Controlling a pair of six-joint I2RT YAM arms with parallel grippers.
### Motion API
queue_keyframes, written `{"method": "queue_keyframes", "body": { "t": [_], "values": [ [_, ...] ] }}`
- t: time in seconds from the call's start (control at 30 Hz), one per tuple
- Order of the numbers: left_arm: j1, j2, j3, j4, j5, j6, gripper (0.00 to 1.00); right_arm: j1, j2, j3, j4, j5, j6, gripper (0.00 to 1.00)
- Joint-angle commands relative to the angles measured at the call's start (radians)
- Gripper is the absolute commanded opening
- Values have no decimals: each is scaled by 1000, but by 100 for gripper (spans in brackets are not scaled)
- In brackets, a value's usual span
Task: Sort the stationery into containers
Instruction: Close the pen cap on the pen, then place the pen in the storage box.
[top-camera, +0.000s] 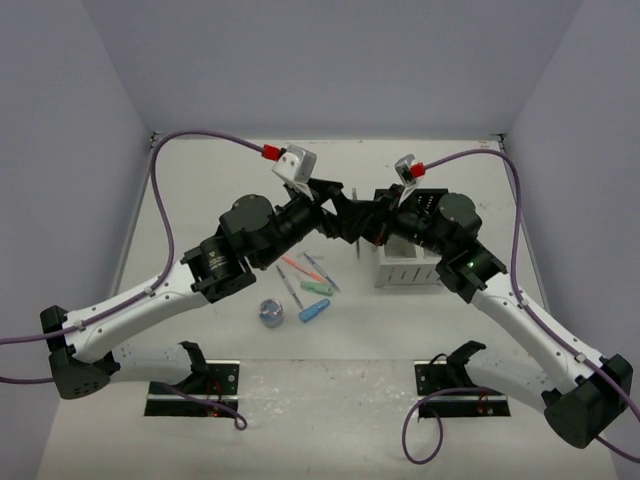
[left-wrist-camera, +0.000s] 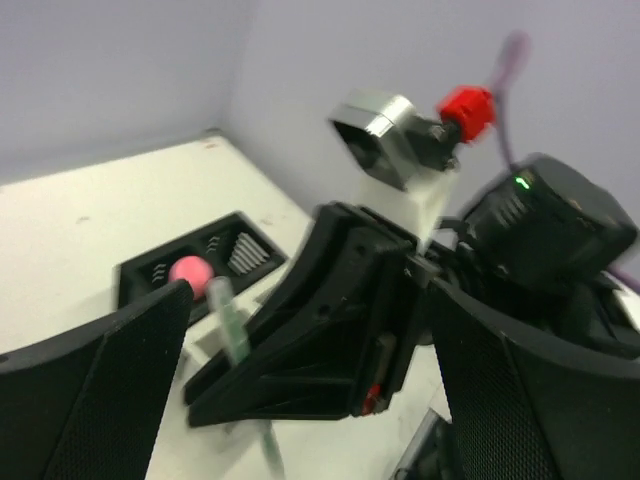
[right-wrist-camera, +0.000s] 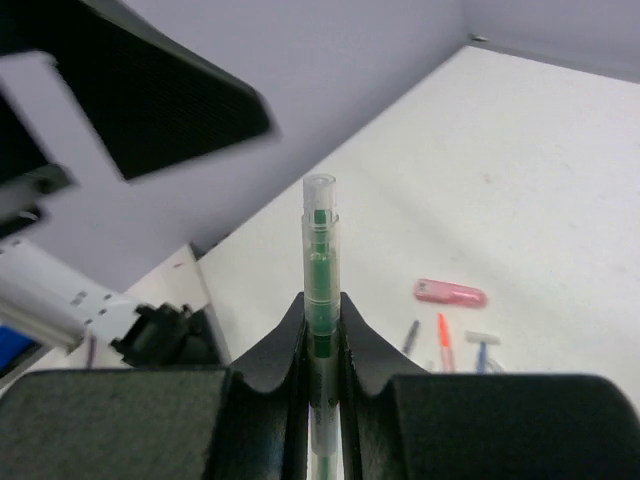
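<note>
While the right gripper (right-wrist-camera: 322, 335) pinches a clear-barrelled green pen (right-wrist-camera: 320, 250) tight between its fingers (right-wrist-camera: 285, 350), the pen stands upright, its capped end well above their tips. The left gripper (left-wrist-camera: 310, 330) holds nothing; its fingers (left-wrist-camera: 95, 400) are spread wide, with the right gripper and pen between them. Beyond its left finger sits the black organiser (left-wrist-camera: 245, 252), with a pink piece (left-wrist-camera: 190, 270) in it. Past the right fingers, a pink capsule (right-wrist-camera: 450, 293) lies on the table (right-wrist-camera: 520, 180).
</note>
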Motion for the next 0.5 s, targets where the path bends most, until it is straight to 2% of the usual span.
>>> {"method": "queue_keyframes", "body": {
  "t": [0.0, 0.13, 0.2, 0.3, 0.43, 0.47],
  "values": [
    [2, -3, 208, -368, -471, -36, 100, -25, -33, -43, 16, 498, -56, 0],
    [4, -71, 150, -455, -506, -12, 100, -108, -44, -61, 92, 784, -151, 0],
    [4, -119, 103, -478, -495, -16, 100, -148, -29, -78, 136, 863, -192, 0],
    [4, -199, -32, -492, -454, -23, 100, -257, 8, -124, 307, 910, -233, 0],
    [5, -262, -130, -538, -385, -24, 100, -311, 114, -230, 636, 925, -330, 0],
    [5, -268, -132, -546, -375, -24, 100, -321, 142, -234, 676, 923, -336, 0]
  ]
}}
